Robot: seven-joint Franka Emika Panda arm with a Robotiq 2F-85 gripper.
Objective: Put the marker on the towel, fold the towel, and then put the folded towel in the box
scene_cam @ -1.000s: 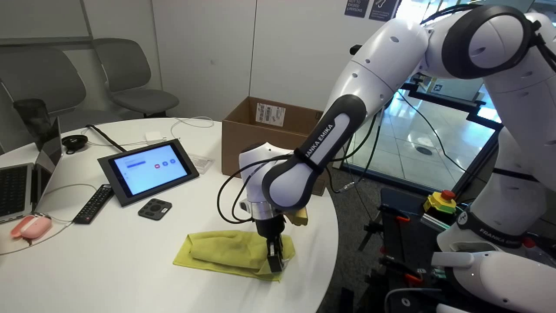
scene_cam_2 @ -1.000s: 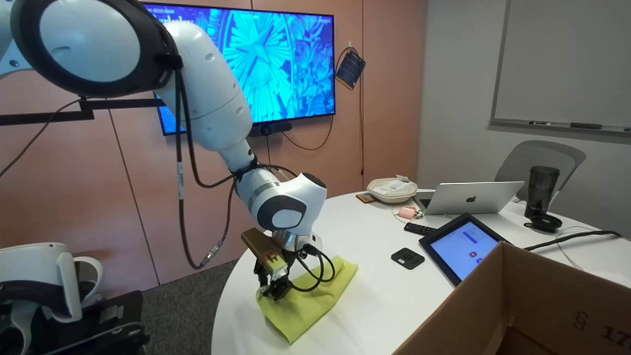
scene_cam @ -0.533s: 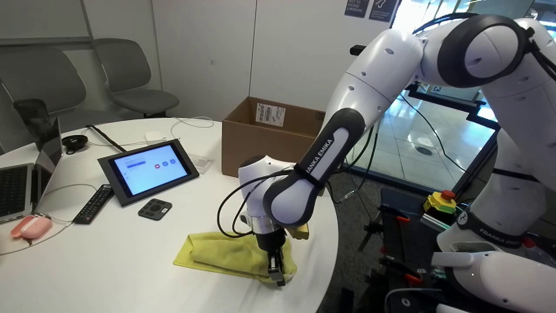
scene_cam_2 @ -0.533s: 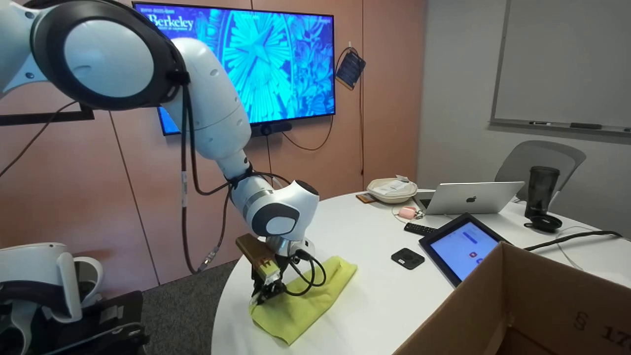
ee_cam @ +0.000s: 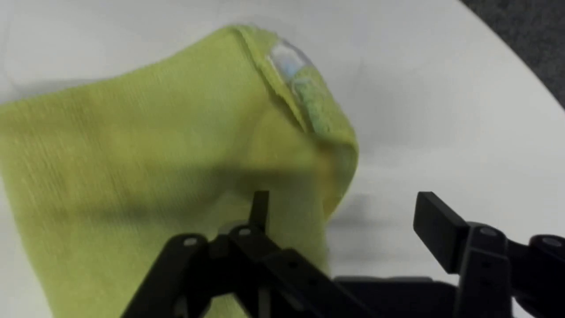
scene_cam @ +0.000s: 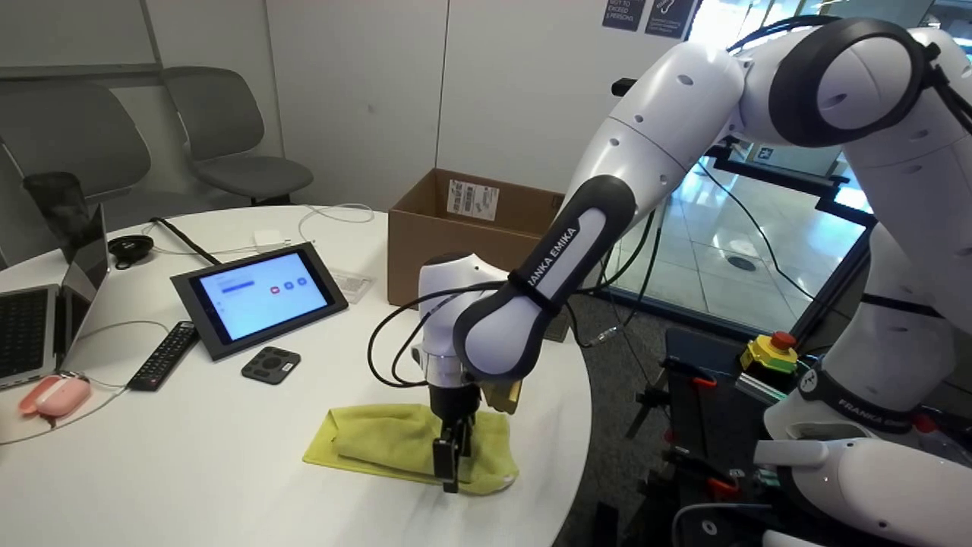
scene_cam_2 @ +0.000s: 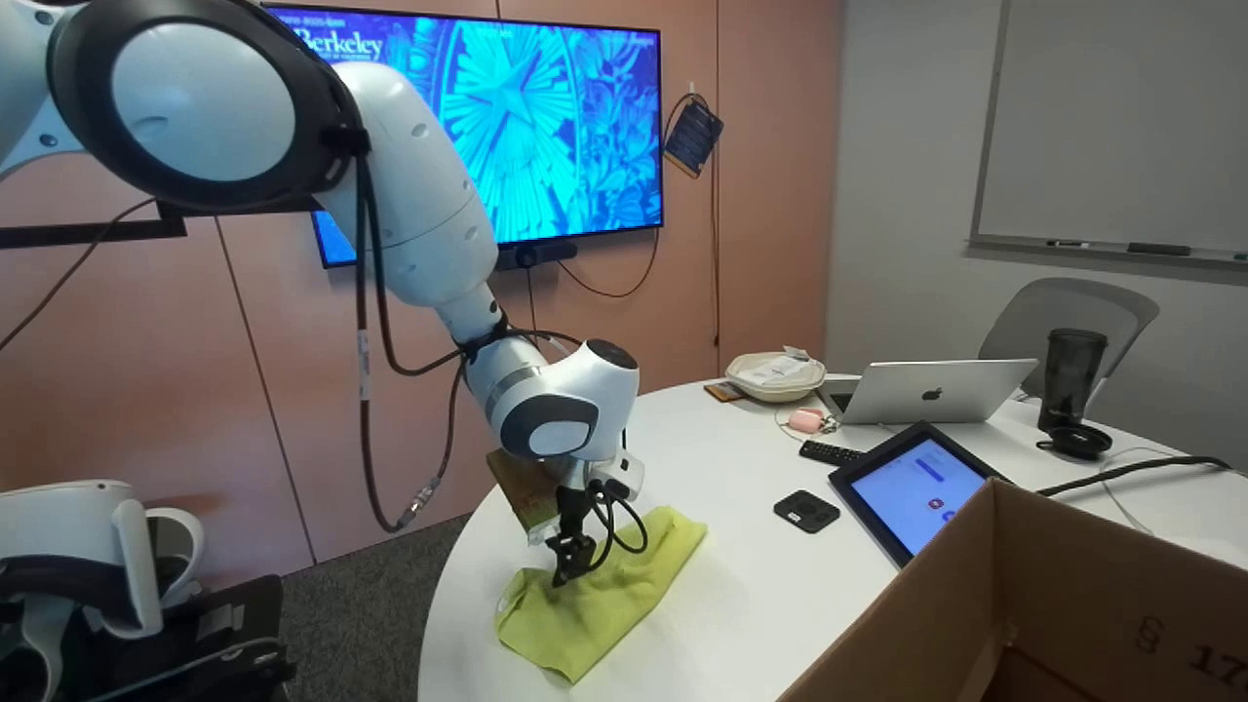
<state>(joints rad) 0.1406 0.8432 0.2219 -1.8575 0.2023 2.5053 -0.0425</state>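
Observation:
The yellow-green towel (scene_cam: 380,444) lies folded in a long strip on the white table, in both exterior views. Its end by the rounded table edge curls over, showing a white tag (ee_cam: 287,59) in the wrist view. My gripper (ee_cam: 343,194) is open, low over that end: the left fingertip is above the cloth, the right one past its edge over bare table. The towel's edge lies loose beneath the gap. The brown cardboard box (scene_cam: 456,235) stands open behind the towel; an exterior view shows the inside of the box (scene_cam_2: 1121,595). The marker does not show; it is hidden or out of view.
Left of the towel are a small black round-buttoned device (scene_cam: 271,365), a tablet (scene_cam: 262,296), a remote (scene_cam: 163,357), a pink earbud case (scene_cam: 57,396) and a laptop (scene_cam: 30,334). The table's edge (scene_cam: 588,425) curves close by the towel's end.
The gripper went from shut to open. It first moved toward the near table edge, dragging the towel's end along, then shifted left and slightly up, leaving the end loose and rounded.

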